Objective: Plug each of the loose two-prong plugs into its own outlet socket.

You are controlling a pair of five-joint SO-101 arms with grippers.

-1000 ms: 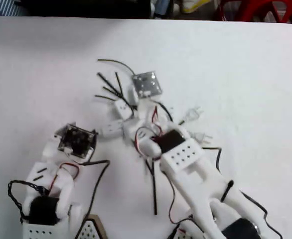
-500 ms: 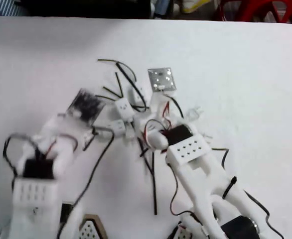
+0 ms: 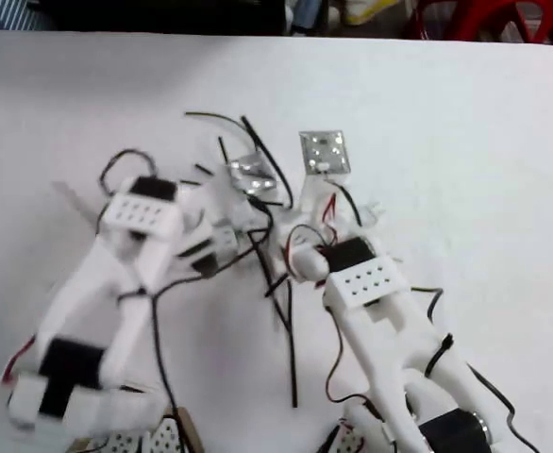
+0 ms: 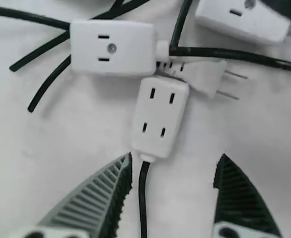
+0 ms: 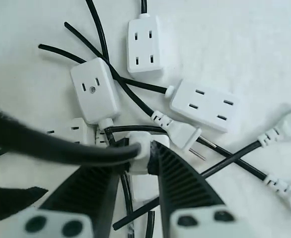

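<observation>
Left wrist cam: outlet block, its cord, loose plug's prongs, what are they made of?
Outlet block: likely molded white plastic, smooth with a slight sheen and rounded edges. Cord: black flexible jacket, rubber or PVC by its matte look and curves. Plug prongs: thin, grey, probably metal; too small to confirm.

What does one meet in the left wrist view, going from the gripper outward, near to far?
Left gripper, open → white two-outlet socket block → loose two-prong plug → another white socket block, the farthest.
</observation>
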